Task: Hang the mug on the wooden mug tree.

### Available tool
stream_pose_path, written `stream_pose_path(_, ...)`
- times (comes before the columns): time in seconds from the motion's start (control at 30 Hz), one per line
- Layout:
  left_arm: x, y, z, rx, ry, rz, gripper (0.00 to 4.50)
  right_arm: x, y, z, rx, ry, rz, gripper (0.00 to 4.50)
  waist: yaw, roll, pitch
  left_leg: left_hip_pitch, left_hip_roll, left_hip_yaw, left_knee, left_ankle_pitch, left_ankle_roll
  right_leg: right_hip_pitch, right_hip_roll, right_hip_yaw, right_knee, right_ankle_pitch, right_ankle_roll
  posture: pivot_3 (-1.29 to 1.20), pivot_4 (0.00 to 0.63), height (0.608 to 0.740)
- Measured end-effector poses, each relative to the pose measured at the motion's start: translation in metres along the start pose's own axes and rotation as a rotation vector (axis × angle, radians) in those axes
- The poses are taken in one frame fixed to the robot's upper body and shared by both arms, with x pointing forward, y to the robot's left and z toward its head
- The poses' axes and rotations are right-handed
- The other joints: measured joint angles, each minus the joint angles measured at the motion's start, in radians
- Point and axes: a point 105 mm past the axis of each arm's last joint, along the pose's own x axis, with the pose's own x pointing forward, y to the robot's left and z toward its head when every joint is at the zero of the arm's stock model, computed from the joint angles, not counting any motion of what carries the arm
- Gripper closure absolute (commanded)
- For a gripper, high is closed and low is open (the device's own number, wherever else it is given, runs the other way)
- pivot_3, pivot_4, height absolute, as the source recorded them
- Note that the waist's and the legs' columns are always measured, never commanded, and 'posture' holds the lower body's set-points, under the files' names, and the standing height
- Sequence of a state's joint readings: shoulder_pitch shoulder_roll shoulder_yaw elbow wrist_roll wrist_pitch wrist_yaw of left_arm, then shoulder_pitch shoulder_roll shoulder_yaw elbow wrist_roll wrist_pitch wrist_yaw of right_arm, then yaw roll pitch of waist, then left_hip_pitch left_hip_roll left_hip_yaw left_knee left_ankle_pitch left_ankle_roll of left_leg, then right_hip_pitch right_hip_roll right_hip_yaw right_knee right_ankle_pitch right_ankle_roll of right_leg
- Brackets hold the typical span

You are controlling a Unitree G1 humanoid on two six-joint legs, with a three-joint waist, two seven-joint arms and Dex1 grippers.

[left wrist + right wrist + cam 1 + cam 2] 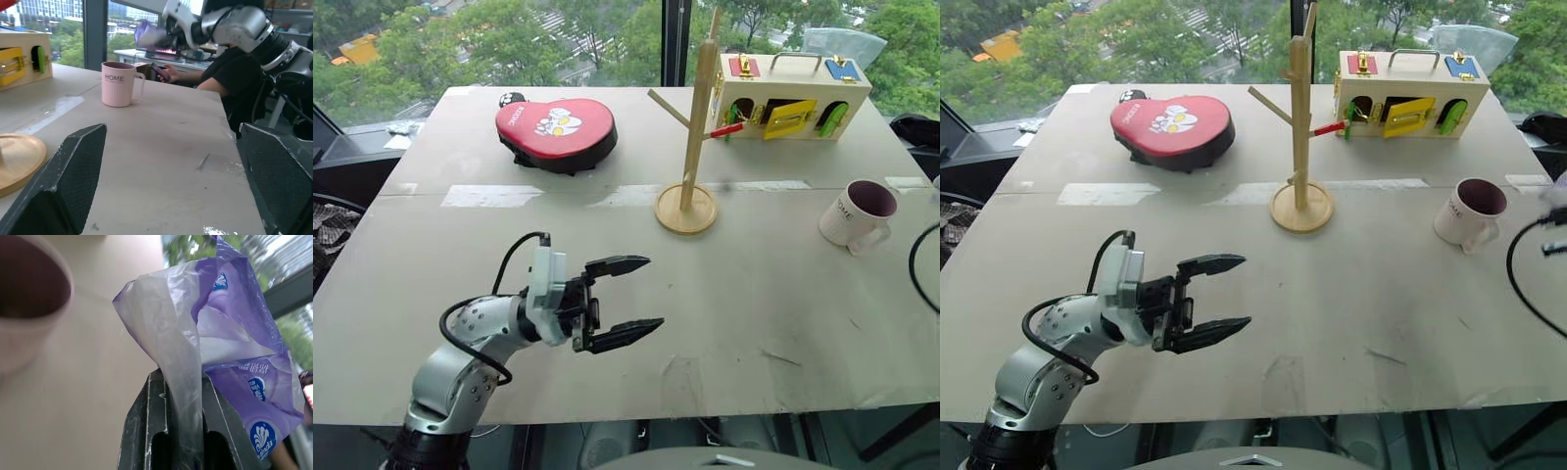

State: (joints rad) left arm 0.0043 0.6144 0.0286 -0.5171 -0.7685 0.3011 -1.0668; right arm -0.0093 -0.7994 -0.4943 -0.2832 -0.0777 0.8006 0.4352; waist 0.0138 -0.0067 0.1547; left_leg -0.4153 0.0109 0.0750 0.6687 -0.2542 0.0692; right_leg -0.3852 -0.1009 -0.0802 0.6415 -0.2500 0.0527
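Note:
The white mug with its dark purple inside stands upright near the table's right edge, handle toward the front. The wooden mug tree rises from its round base at the table's middle back, pegs bare. My left gripper hovers open over the front left of the table, pointing right toward the mug, with nothing between its fingers. My right gripper is shut on a purple-patterned white plastic bag, held up beyond the mug at the table's right end.
A red heart-shaped pad lies at the back left. A pale wooden box with coloured doors stands at the back right, close behind the tree. A person in black sits past the table's right end with a phone.

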Motion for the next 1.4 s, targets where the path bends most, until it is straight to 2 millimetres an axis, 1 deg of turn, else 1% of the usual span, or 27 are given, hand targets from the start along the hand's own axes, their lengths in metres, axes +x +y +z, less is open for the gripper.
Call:
stream_pose_path(0.03,0.001,0.001,0.001,0.002,0.001,-0.005,0.00,0.006,0.006,-0.017,0.008,0.043,0.015,4.45,-0.002,0.000,0.000,0.000,0.000,0.000,0.000,0.000,0.000,0.000,0.000,0.000,0.000,0.000,0.000,0.00,0.150,0.731)
stream_pose_path(0.07,0.002,0.002,0.003,0.004,0.001,-0.010,0.00,0.014,0.013,-0.040,0.017,0.101,0.030,4.45,-0.003,0.001,0.000,0.001,0.000,0.001,0.000,0.000,0.000,0.000,0.001,0.001,0.000,0.000,0.000,0.00,0.150,0.731)
stream_pose_path(0.1,0.003,0.002,0.003,0.004,0.000,-0.011,0.00,0.016,0.015,-0.046,0.017,0.116,0.034,3.72,-0.004,0.002,0.000,0.001,0.000,0.001,0.000,0.000,0.000,0.000,0.001,0.002,0.000,0.000,0.000,0.00,0.150,0.731)
stream_pose_path(0.13,0.003,0.002,0.003,0.001,0.001,-0.013,0.00,0.021,0.019,-0.058,0.012,0.139,0.049,3.53,-0.005,0.003,0.000,0.001,0.000,0.002,0.000,0.000,0.000,0.000,0.001,0.003,0.001,0.000,0.000,0.00,0.150,0.731)
stream_pose_path(0.17,0.003,0.002,0.003,-0.001,0.002,-0.015,0.00,0.024,0.020,-0.066,0.009,0.152,0.053,3.09,-0.006,0.003,0.001,0.001,0.000,0.002,0.000,0.000,0.000,0.000,0.002,0.003,0.001,0.000,0.000,0.00,0.150,0.731)
stream_pose_path(0.2,0.003,0.002,0.003,-0.003,0.003,-0.016,0.00,0.025,0.020,-0.070,0.007,0.156,0.052,2.57,-0.005,0.004,0.001,0.001,0.000,0.002,0.000,0.000,0.000,0.000,0.002,0.003,0.001,0.000,0.000,0.00,0.150,0.731)
stream_pose_path(0.27,0.004,0.002,0.003,-0.006,0.006,-0.016,0.00,0.026,0.020,-0.071,0.005,0.140,0.053,1.59,-0.005,0.004,0.001,0.001,0.001,0.002,0.000,0.000,0.000,0.000,0.003,0.004,0.001,0.000,0.000,0.00,0.150,0.731)
stream_pose_path(0.3,0.004,0.002,0.003,-0.005,0.006,-0.018,0.00,0.025,0.021,-0.065,0.022,0.113,0.073,1.12,-0.005,0.004,0.001,0.001,0.002,0.002,0.000,0.000,0.000,0.000,0.003,0.004,0.001,0.000,0.000,0.00,0.150,0.731)
stream_pose_path(0.33,0.004,0.002,0.003,-0.005,0.007,-0.019,0.00,0.023,0.022,-0.062,0.037,0.095,0.095,0.76,-0.003,0.004,0.001,0.001,0.002,0.001,0.000,0.000,0.000,0.000,0.003,0.004,0.001,0.000,0.000,0.00,0.150,0.731)
stream_pose_path(0.4,0.004,0.003,0.004,-0.005,0.008,-0.019,0.00,0.004,0.024,-0.048,0.168,0.031,0.203,0.07,0.003,0.006,0.001,0.001,0.002,0.001,0.000,0.000,0.000,0.000,0.003,0.004,0.001,0.000,0.000,0.00,0.150,0.731)
stream_pose_path(0.43,0.004,0.003,0.003,-0.008,0.009,-0.016,0.00,-0.012,0.023,-0.033,0.220,-0.029,0.269,0.07,0.006,0.007,0.001,0.000,0.002,-0.001,0.000,0.000,0.000,0.000,0.003,0.004,0.000,0.000,0.000,0.00,0.150,0.731)
stream_pose_path(0.5,0.004,0.003,0.003,-0.013,0.011,-0.016,0.00,-0.033,0.019,-0.013,0.226,-0.103,0.336,0.07,0.006,0.006,0.001,0.001,0.002,-0.002,0.000,0.000,0.000,0.002,0.002,0.004,-0.001,0.000,0.000,0.00,0.150,0.731)
stream_pose_path(0.53,0.004,0.003,0.003,-0.019,0.012,-0.016,0.00,-0.044,0.022,0.000,0.214,-0.141,0.363,0.07,0.003,0.004,0.001,0.001,0.002,-0.003,0.000,0.000,0.000,0.003,0.002,0.003,-0.001,0.000,0.000,0.00,0.150,0.731)
stream_pose_path(0.57,0.004,0.003,0.003,-0.022,0.012,-0.018,0.00,-0.048,0.027,0.008,0.205,-0.165,0.379,0.07,0.001,0.003,0.001,0.001,0.002,-0.003,0.000,0.000,0.000,0.003,0.002,0.004,-0.001,0.000,0.000,0.00,0.150,0.731)
stream_pose_path(0.63,0.005,0.003,0.004,-0.023,0.009,-0.023,0.00,-0.049,0.033,0.014,0.208,-0.183,0.363,0.07,-0.003,0.001,0.001,0.002,0.003,-0.003,0.000,0.000,0.000,0.003,0.002,0.004,-0.001,-0.001,-0.001,0.00,0.150,0.731)
stream_pose_path(0.7,0.008,0.003,0.006,-0.021,0.006,-0.039,0.00,-0.037,0.050,0.016,0.201,-0.172,0.292,0.07,-0.005,0.000,0.000,0.002,0.003,-0.002,0.000,0.000,0.000,0.003,0.002,0.005,-0.001,-0.002,-0.003,0.00,0.150,0.731)
stream_pose_path(0.77,0.009,0.003,0.006,-0.023,0.008,-0.043,0.00,-0.026,0.068,0.013,0.214,-0.148,0.248,0.07,-0.002,0.001,0.000,0.002,0.003,-0.002,0.000,0.000,-0.001,0.002,0.002,0.005,0.000,-0.002,-0.004,0.00,0.150,0.731)
stream_pose_path(0.83,0.009,0.003,0.006,-0.023,0.009,-0.043,0.00,-0.017,0.082,0.011,0.249,-0.129,0.205,0.07,0.000,0.002,0.000,0.001,0.003,-0.002,0.000,0.000,-0.001,0.001,0.003,0.006,0.000,-0.001,-0.002,0.00,0.150,0.731)
stream_pose_path(0.87,0.009,0.003,0.006,-0.023,0.009,-0.043,0.00,-0.013,0.086,0.011,0.257,-0.123,0.185,0.07,0.002,0.002,0.001,0.000,0.002,-0.001,0.000,0.000,-0.001,-0.001,0.002,0.006,0.001,-0.001,-0.001,0.00,0.150,0.731)
stream_pose_path(0.93,0.009,0.003,0.006,-0.024,0.013,-0.042,0.00,-0.006,0.087,0.012,0.266,-0.121,0.132,0.07,0.003,0.002,0.001,0.000,0.001,-0.001,0.000,0.001,-0.001,0.000,0.002,0.005,0.001,0.000,0.000,0.00,0.150,0.731)
stream_pose_path(1.03,0.007,0.003,0.004,-0.034,0.021,-0.036,0.00,0.004,0.083,0.013,0.281,-0.119,0.049,0.07,0.000,0.002,0.001,0.000,0.000,0.000,0.000,0.001,-0.001,-0.001,0.002,0.003,0.000,0.000,0.000,0.00,0.150,0.731)
stream_pose_path(1.2,0.007,0.003,0.003,-0.036,0.023,-0.019,0.00,0.027,0.078,0.005,0.315,-0.080,-0.090,0.07,-0.001,0.002,0.001,0.001,0.000,0.000,0.000,0.001,-0.001,-0.001,0.003,0.003,0.001,0.000,0.000,0.00,0.150,0.731)
stream_pose_path(1.4,0.007,0.003,0.004,-0.035,0.022,0.002,0.00,0.041,0.076,0.008,0.348,-0.088,-0.148,0.07,-0.003,0.003,0.001,0.001,0.001,0.000,0.000,0.001,-0.002,-0.001,0.003,0.004,0.001,0.000,0.000,0.00,0.150,0.731)
